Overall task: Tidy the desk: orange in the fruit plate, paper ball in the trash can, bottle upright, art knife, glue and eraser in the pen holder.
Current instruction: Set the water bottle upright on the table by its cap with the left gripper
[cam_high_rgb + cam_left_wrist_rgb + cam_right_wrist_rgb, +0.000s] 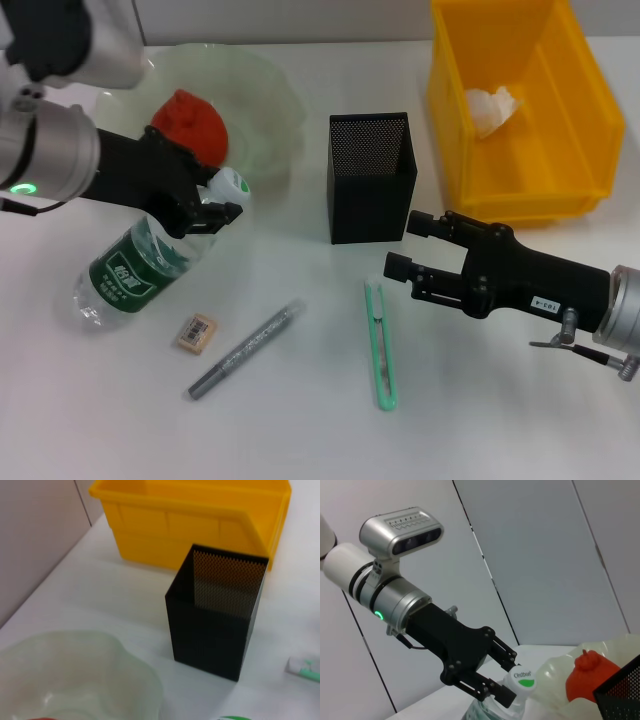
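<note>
My left gripper [212,206] is shut on the neck of the bottle [130,266], just below its white cap [229,185]. The bottle leans with its base on the desk [300,420]. The right wrist view shows the left gripper [501,681] around the cap [520,677]. The orange [190,124] lies in the fruit plate [272,92]. The paper ball [492,108] lies in the trash can [575,120]. The eraser [196,333], glue [246,349] and art knife [381,346] lie on the desk. My right gripper [410,247] is open beside the pen holder [370,176], above the knife's white tip.
The pen holder [214,616] stands between the fruit plate [100,670] and the trash can [200,520]. The plate is right behind the bottle. The knife's tip [302,667] lies close to the pen holder's base.
</note>
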